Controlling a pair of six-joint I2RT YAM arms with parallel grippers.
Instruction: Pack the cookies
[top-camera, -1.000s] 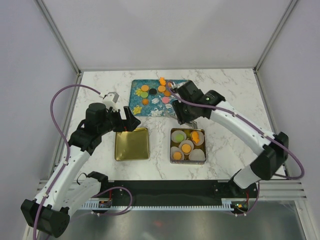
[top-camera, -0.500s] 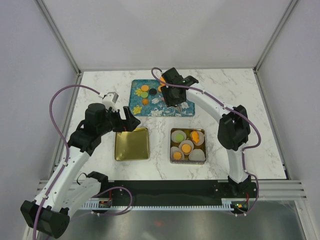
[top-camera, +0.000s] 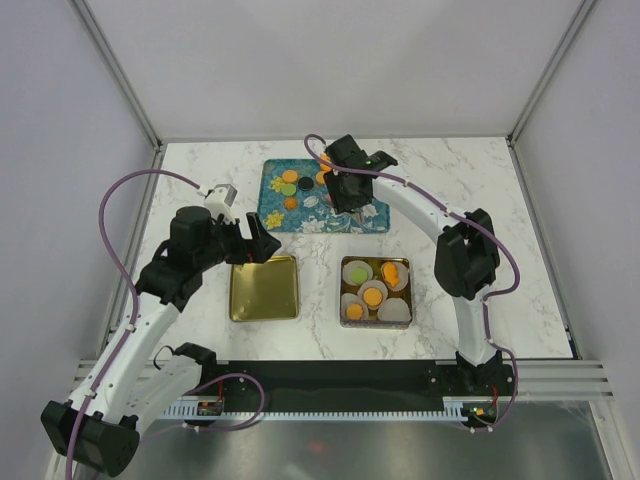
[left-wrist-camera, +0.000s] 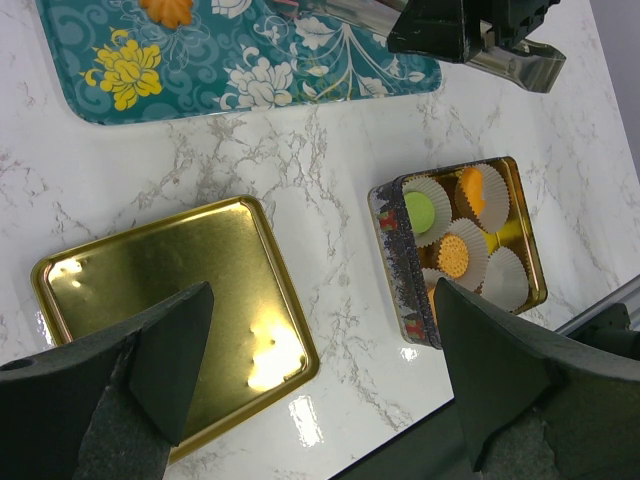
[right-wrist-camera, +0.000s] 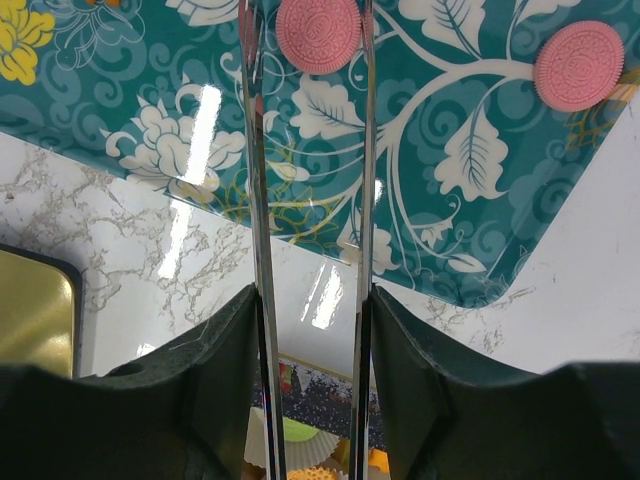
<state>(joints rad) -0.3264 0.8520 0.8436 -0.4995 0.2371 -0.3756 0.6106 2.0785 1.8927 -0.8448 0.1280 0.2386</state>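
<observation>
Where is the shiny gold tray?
In the top view, the gold tray lies left of the cookie tin, in front of the teal tray, right by the open left claw.

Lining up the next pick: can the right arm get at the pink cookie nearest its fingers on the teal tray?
Probably yes. The right arm's fingers straddle that pink cookie on the teal tray, nothing lies on it, and the other pink cookie sits well clear to one side.

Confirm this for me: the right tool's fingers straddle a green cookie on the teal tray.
Not green: the cookie straddled by the right tool is pink, as the right wrist view shows. It does lie on the teal tray.
</observation>
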